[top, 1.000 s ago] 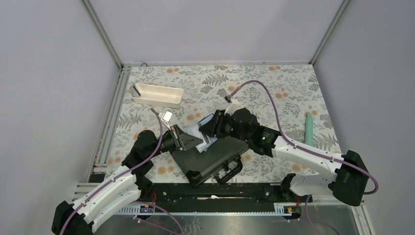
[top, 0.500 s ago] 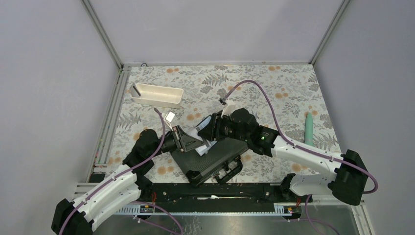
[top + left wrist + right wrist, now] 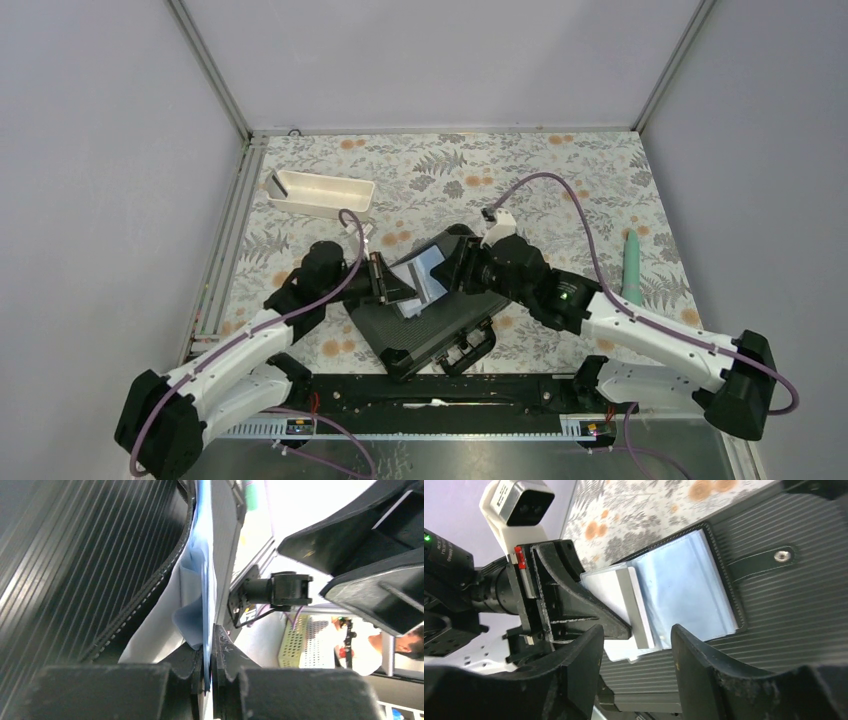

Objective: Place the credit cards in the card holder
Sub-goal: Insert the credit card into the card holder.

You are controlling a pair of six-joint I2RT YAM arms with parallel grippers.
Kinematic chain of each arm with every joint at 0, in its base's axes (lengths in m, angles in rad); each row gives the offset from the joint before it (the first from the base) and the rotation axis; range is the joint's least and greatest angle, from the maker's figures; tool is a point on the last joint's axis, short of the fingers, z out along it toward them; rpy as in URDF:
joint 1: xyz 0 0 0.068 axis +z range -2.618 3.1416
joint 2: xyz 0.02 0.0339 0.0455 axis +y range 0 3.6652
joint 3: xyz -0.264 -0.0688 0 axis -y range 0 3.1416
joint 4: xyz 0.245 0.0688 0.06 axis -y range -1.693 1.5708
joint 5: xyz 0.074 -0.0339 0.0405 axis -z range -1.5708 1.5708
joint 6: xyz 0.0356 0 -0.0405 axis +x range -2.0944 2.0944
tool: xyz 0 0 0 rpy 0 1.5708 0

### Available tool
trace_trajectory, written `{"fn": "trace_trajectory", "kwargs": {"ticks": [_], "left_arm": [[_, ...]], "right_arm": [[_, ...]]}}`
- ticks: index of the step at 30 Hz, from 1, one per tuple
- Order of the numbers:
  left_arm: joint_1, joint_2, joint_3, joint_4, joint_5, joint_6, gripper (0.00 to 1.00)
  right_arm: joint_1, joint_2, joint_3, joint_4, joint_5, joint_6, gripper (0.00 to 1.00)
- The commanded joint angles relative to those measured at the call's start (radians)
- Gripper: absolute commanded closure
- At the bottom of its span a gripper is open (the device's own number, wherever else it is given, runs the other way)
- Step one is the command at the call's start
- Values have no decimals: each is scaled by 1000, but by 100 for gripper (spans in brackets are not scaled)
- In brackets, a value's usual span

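Bright, even light; blurred close foregrounds

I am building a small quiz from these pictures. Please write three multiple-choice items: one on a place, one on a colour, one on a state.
1. Where does the open card holder lie? A on the black hard case; B in a drawer; C on a chair.
2. What colour is the long tray? A red; B white; C green.
3. How do the jaws of the right gripper stand? A shut on a cup; B shut on a spoon; C open, empty.
Key: 1 A, the case shows under it; 2 B, its walls are white; 3 C, a clear gap shows between them.
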Motion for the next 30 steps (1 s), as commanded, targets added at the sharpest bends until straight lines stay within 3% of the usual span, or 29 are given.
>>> {"fn": "trace_trajectory", "kwargs": {"ticks": [1,8,12,19,30], "left_arm": [[13,90,149,-159,108,174,100],[56,230,246,-319,167,274,91],[100,289,269,-364,175,292,77],[106,310,382,-543,40,392,55],[115,254,518,-776,-224,483,36]], "right_arm": [[-9,-58,-7,-92,177,19,39],[-33,-88,-15,-141,228,-14,35],[-43,-108,-25,-149,241,-28,34],[-49,-140,-48,-155,252,-43,34],[-51,-168,-59,-153,264,-97,31]]}}
